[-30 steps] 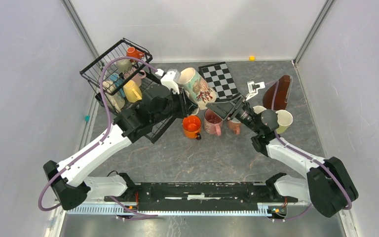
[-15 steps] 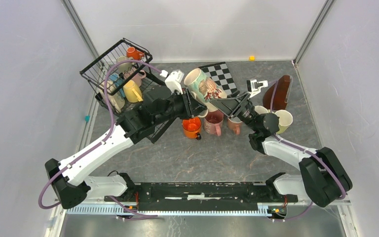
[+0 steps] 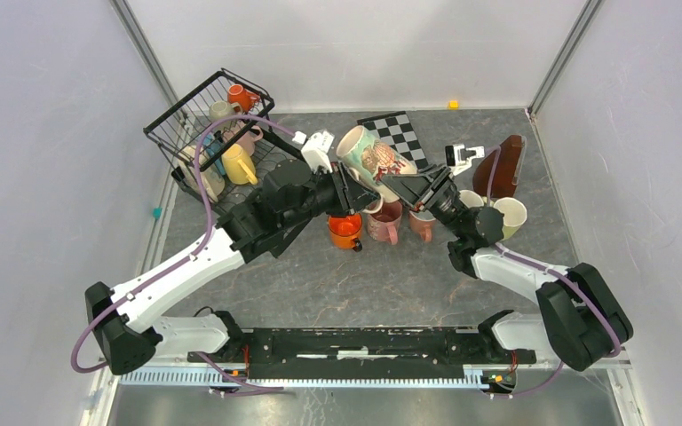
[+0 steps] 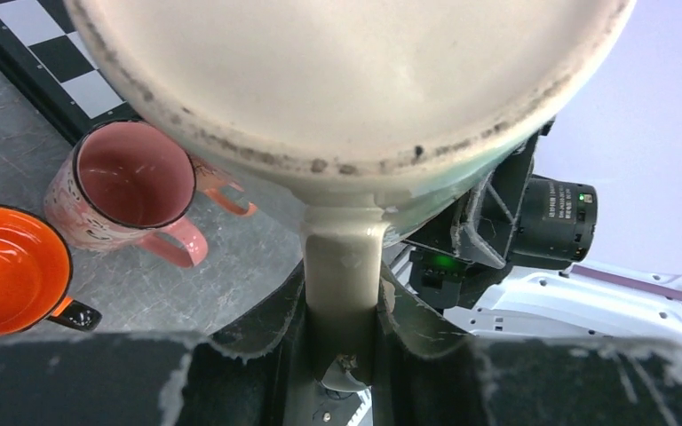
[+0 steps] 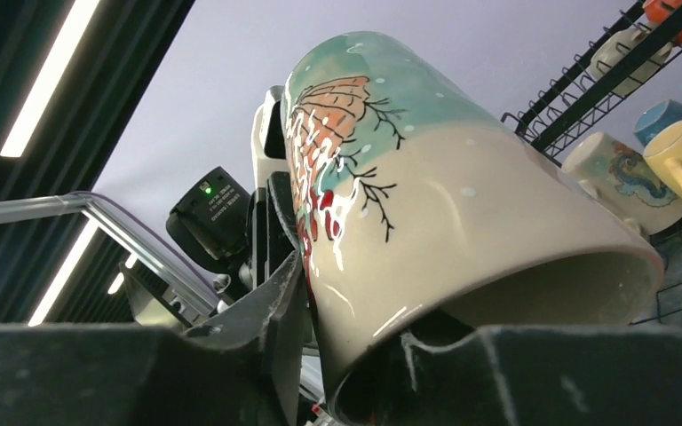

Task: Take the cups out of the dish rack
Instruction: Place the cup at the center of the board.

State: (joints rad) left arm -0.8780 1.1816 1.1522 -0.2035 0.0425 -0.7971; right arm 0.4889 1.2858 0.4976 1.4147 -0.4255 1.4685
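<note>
Shut in on three sides by pale lilac walls (image 3: 44, 133) — metal posts (image 3: 145, 44) in the far corners. Below, a grey marbled tabletop (image 3: 337, 284); overhead, long bright light strips (image 5: 49, 80).

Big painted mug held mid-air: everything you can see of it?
The mug is large glossy ceramic, cream with a teal end and orange, red and black branch artwork; one end's edge is dark-speckled. It hangs tilted over the table, outside the rack. The left tool clamps its handle; the right tool grips the wall of its hollow end.
</note>
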